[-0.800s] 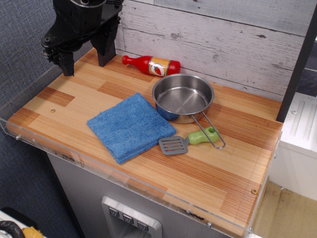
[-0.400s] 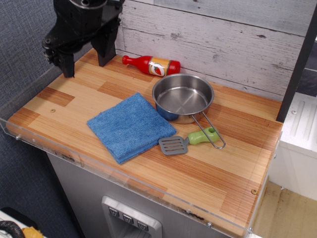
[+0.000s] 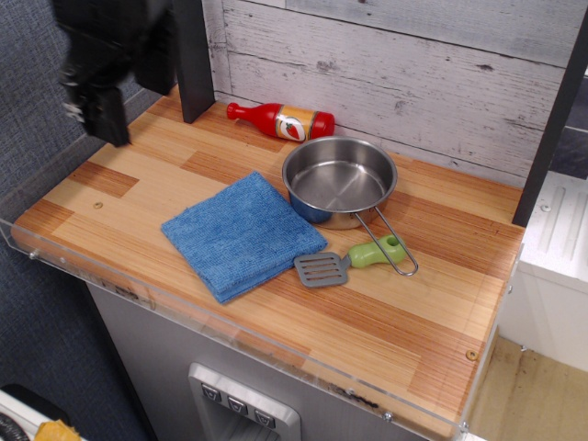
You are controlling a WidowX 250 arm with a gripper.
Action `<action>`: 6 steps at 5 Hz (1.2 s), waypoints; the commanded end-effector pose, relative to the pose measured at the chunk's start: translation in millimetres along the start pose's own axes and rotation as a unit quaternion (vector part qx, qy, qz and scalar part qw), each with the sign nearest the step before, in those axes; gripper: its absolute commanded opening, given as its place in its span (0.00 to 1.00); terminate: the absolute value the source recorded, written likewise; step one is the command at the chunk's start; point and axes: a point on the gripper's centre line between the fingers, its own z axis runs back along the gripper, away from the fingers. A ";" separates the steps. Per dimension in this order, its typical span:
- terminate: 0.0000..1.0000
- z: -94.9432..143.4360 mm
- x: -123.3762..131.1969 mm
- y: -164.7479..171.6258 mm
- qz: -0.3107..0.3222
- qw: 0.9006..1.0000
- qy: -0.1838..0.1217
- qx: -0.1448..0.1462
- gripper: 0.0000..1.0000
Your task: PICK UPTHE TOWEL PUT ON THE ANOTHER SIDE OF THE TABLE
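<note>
The gripper [image 3: 147, 101], blurred at the upper left of the frame, shows 2 dark fingers [image 3: 106, 115] set apart with nothing between them. It hangs well apart from the towel [image 3: 241, 234], which lies flat and folded left of centre on the table [image 3: 386, 322], its right corner just beside the steel pan [image 3: 339, 180] and the spatula [image 3: 344, 264]. To do the pickup well, I'd come straight down on the towel's left half — clear of pan and spatula — and pinch a fold.
</note>
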 end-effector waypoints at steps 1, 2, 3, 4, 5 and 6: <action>0.00 1.4 27.0 10.7 0.178 0.983 0.051 0.020 1.00; 0.00 -9.1 31.0 12.4 0.229 0.970 0.077 0.019 1.00; 0.00 -25.0 19.0 5.4 0.228 0.971 0.073 -0.005 1.00; 0.00 -46.7 3.6 -1.4 0.200 0.978 0.058 -0.019 1.00; 0.00 -63.8 -14.2 -4.2 0.186 0.981 0.044 -0.020 1.00; 0.00 -76.1 -34.7 -6.1 0.171 0.985 0.037 -0.011 1.00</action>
